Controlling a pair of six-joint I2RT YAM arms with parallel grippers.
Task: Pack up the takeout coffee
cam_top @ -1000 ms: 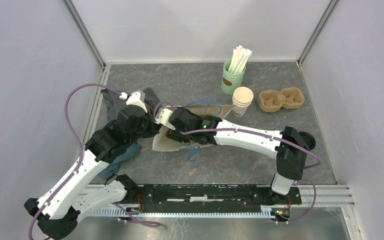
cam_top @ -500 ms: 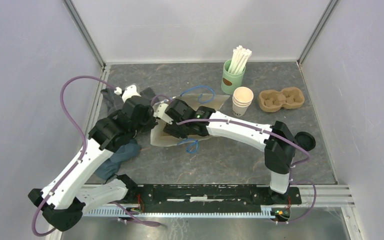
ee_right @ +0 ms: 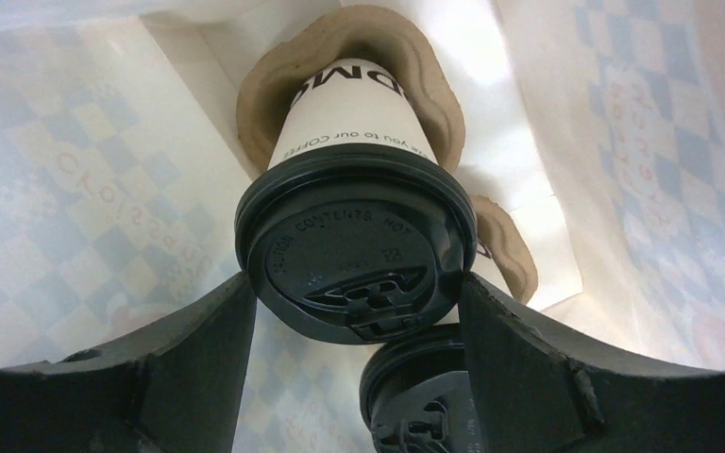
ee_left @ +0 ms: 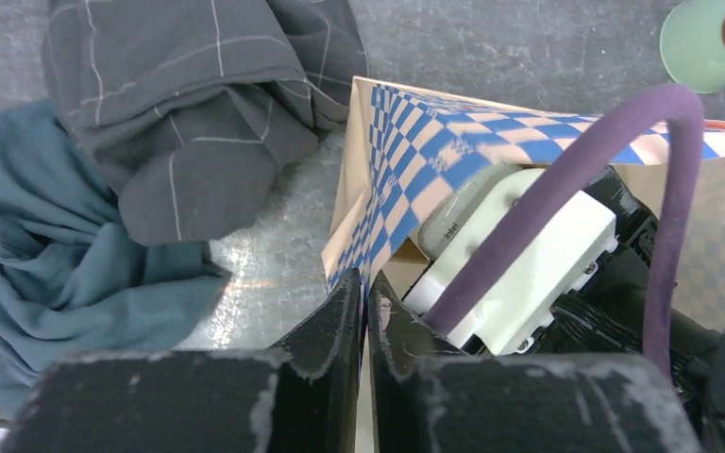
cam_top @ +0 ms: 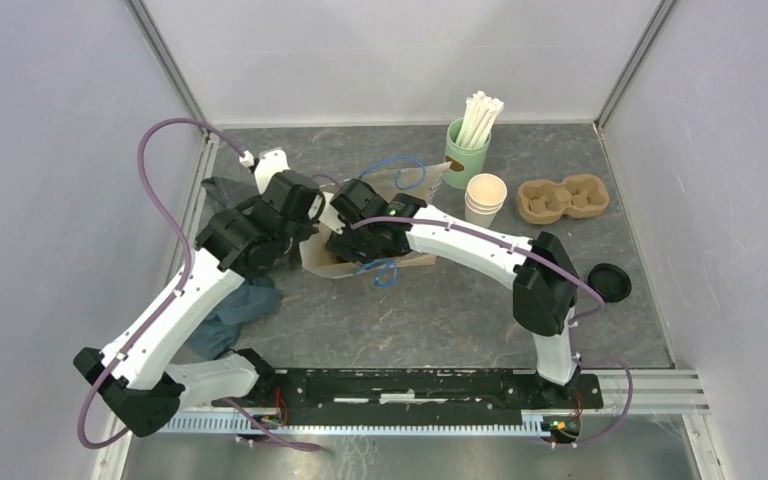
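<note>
Moved farther back: paper bag (ee_left: 387, 151), rim pinched in left pincer (ee_left: 365, 316); right pincer (ee_right: 354, 293) clamped lidded cup (ee_right: 354, 142) inside. Nearby cloths (ee_left: 198, 123) crowded its left.

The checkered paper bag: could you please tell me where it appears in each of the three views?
Top external: the checkered paper bag lies at centre, between the two wrists.
Left wrist: its blue-checked edge is at centre, pinched by the left gripper.
Right wrist: its pale checked inner walls surround the right gripper, which clasps a lidded coffee cup.
Shared landmark: the right gripper, inside the bag in every view.
</note>
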